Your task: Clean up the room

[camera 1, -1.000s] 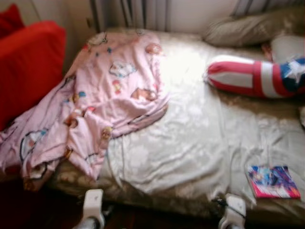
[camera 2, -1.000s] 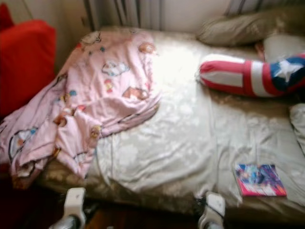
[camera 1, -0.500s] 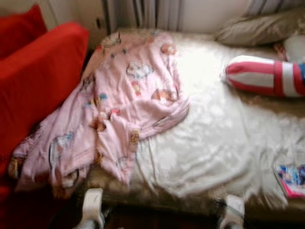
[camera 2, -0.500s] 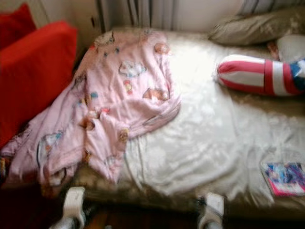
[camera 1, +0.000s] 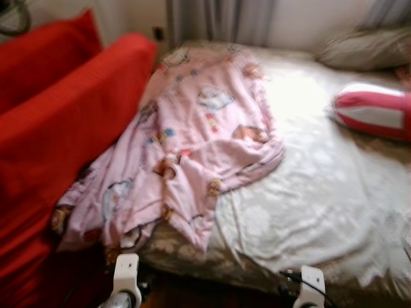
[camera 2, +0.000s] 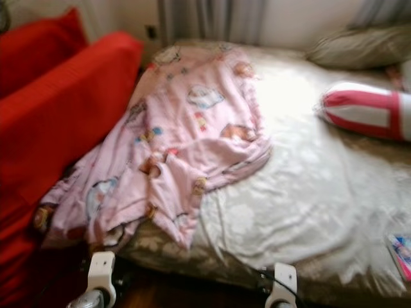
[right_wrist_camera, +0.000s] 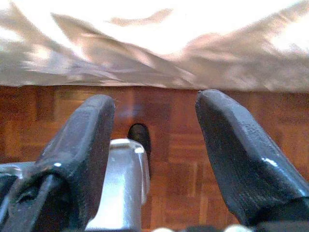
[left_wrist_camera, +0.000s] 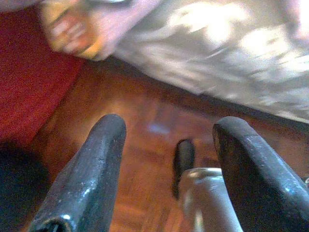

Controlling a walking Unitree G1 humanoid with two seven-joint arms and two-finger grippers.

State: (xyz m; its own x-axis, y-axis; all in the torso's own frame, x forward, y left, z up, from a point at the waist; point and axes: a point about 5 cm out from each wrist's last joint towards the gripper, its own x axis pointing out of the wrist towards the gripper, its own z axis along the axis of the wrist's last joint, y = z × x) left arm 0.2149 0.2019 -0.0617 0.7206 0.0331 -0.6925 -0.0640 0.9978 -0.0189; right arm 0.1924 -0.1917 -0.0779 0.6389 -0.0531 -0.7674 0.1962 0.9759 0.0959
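We are facing the bed (camera 1: 308, 212); the pink blanket (camera 1: 192, 147) is spilling off its near corner. Both end effectors, left (left_wrist_camera: 166, 169) and right (right_wrist_camera: 154, 154), are hanging spread apart, empty; we should be gripping the blanket's hanging edge first.

You are looking at a bedroom in a home. A bed (camera 1: 308, 212) with a pale, flower-patterned cover fills most of the eye views. A pink cartoon-print blanket (camera 1: 192, 147) lies rumpled across its left side and hangs over the edge. A red-and-white striped cushion (camera 1: 376, 115) and a grey-beige pillow (camera 1: 366, 50) rest near the head. Just beside the bed on the left stands a red sofa (camera 1: 58, 141). Grey curtains (camera 1: 221, 19) hang against the pale far wall. In the wrist views you see a reddish wooden parquet floor (right_wrist_camera: 174, 159) below the bed's edge.
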